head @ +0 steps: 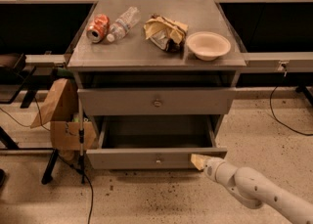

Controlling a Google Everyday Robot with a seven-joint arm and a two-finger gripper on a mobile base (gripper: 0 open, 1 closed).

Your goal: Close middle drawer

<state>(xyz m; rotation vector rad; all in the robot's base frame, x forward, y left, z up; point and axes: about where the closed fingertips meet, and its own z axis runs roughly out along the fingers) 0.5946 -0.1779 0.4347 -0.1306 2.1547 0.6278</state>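
You are at the push step. The middle drawer (146, 159) stands pulled well out of the grey cabinet (80, 78), below the shut upper drawer (122, 101), and nothing has gone in yet. The gripper (198, 161) sits low on the right, its tan tip against the right part of the drawer's front panel, right of the small round knob (158, 159). The fingers (195, 159) look pressed together into one blunt wedge with nothing between them, which suits a push.

My judgement is that the next move calls for a straight, level shove toward the cabinet. Your contact is off-centre, so the box may skew on its runners; sliding nearer the knob first would help, and you should keep the tip from slipping over the top edge of the low panel.

The drawer is a wide, deep box with a plain grey floor and a flat, smooth front, probably metal or laminate, hard and a little slick under the tip. The arm (264, 193) is white and rounded.

On the tabletop (142, 54) lie a red soda can (98, 27) on its side, a clear crinkled plastic bottle (122, 22), a crumpled snack bag (165, 32) and a shallow pale bowl (208, 45). A jolt could roll the can. A brown cardboard box (61, 120) sits left of the cabinet on the speckled floor (161, 198).
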